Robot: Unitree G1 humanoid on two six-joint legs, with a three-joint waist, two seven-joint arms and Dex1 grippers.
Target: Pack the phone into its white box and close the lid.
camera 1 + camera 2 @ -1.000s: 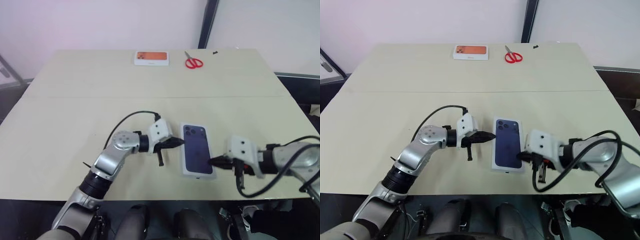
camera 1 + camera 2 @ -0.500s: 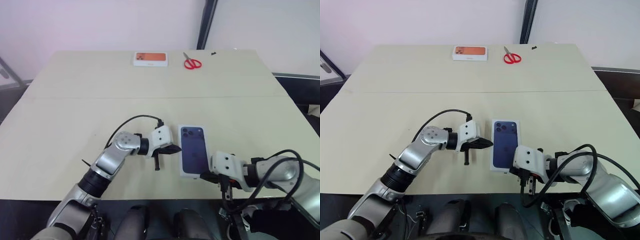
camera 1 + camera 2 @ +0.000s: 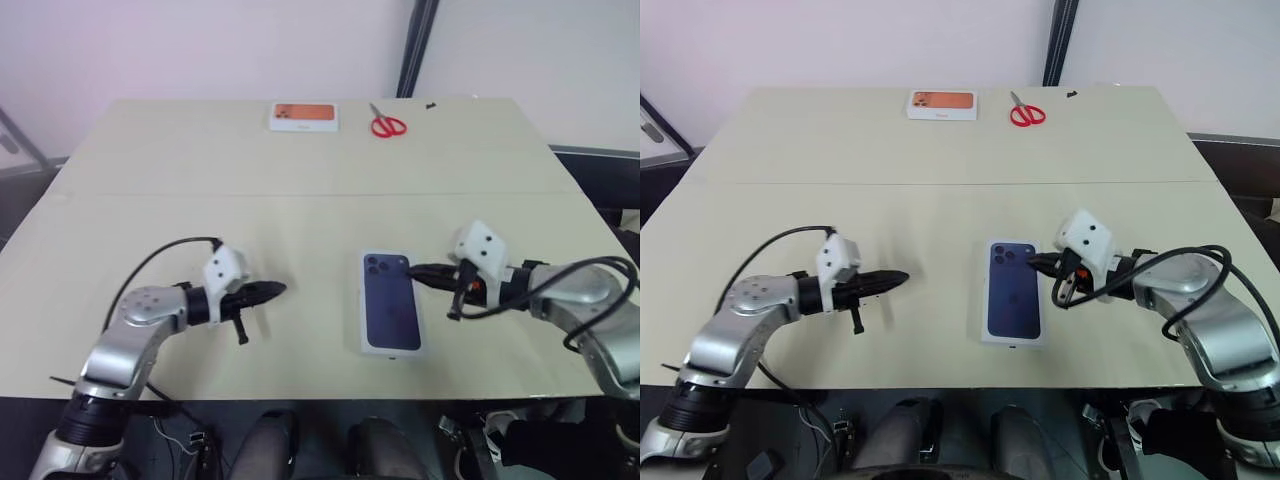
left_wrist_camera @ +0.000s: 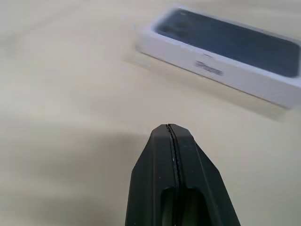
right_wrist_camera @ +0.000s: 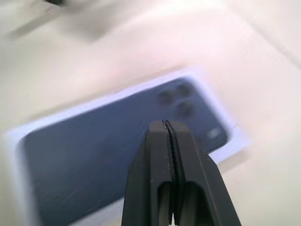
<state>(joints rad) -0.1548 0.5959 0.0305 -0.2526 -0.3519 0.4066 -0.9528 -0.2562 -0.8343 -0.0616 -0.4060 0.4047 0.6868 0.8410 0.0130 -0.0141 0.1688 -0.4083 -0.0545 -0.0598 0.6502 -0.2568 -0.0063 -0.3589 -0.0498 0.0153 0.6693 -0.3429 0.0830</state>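
The lid (image 3: 389, 312), printed with a dark-blue phone back, sits on the white box (image 4: 207, 63) near the table's front middle. The phone itself is hidden. My right gripper (image 3: 412, 269) is shut and empty, its tip at the lid's far right corner beside the printed camera cluster (image 5: 176, 101). Whether it touches the lid I cannot tell. My left gripper (image 3: 280, 289) is shut and empty, well to the left of the box and pointing toward it over bare table.
A small orange-topped white box (image 3: 303, 116) and red scissors (image 3: 387, 125) lie at the table's far edge. A seam (image 3: 200, 194) crosses the tabletop. The box lies close to the table's front edge (image 3: 330, 397).
My left gripper pulled away leftward from the box's left side. My right gripper swung from the box's near right corner up to its far right corner. Both stayed shut.
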